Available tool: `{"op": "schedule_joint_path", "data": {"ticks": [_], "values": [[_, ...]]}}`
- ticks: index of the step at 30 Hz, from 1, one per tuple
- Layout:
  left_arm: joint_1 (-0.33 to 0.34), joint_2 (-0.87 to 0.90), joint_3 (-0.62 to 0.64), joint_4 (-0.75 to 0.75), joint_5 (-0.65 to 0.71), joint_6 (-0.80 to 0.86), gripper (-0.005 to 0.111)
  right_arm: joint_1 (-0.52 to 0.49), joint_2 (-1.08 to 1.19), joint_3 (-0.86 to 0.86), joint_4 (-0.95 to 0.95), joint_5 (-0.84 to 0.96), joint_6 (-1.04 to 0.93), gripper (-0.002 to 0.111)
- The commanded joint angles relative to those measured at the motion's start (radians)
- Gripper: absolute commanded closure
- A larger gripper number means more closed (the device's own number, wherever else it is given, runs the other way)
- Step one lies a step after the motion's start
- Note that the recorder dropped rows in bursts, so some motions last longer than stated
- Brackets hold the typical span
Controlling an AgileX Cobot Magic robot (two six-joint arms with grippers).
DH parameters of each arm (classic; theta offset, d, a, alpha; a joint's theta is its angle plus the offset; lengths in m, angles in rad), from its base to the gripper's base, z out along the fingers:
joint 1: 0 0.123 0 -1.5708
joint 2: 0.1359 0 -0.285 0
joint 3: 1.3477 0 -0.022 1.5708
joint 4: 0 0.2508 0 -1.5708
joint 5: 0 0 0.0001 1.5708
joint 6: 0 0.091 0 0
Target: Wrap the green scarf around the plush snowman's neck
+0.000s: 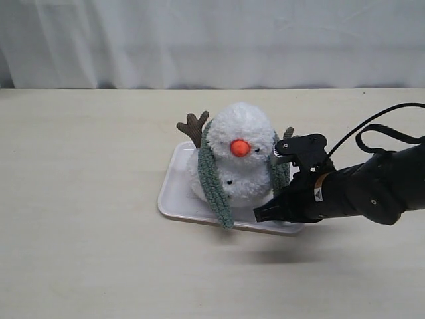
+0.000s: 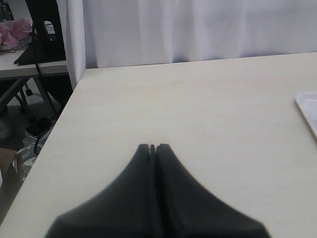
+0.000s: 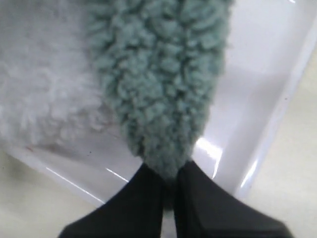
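A white tray [image 1: 174, 193] on the bench [image 1: 80, 166] holds the plush snowman [image 1: 242, 133]. The green scarf [image 1: 214, 179] runs behind its head, one end hanging down each side. The right claw [image 3: 170, 181] pinches the tip of the right end, just above the tray floor. The left claw [image 2: 152, 147] is pressed together over bare bench, far left.

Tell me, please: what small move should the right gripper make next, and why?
The right gripper is shut on the tip of the green scarf over the tray, and both ends hang down the sides of the plush snowman, uncrossed. So it should probably lift that end slightly and carry it across the front, under the orange nose.
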Motion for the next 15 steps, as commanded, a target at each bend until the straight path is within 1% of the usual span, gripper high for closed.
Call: {"op": "schedule_joint_path", "data": {"ticks": [1, 7, 12, 15], "values": [[-0.001, -0.002, 0.003, -0.002, -0.012, -0.002, 0.107, -0.003, -0.054, 0.003, -0.01, 0.055, -0.006, 0.104], [-0.001, -0.002, 0.003, -0.002, -0.012, -0.002, 0.107, -0.003, -0.125, 0.003, 0.009, 0.145, -0.006, 0.104], [-0.001, -0.002, 0.003, -0.002, -0.012, -0.002, 0.107, -0.003, -0.155, -0.001, 0.105, 0.195, -0.013, 0.104], [-0.001, -0.002, 0.003, -0.002, -0.012, -0.002, 0.107, -0.003, -0.155, -0.026, 0.195, 0.275, -0.08, 0.104]]}}
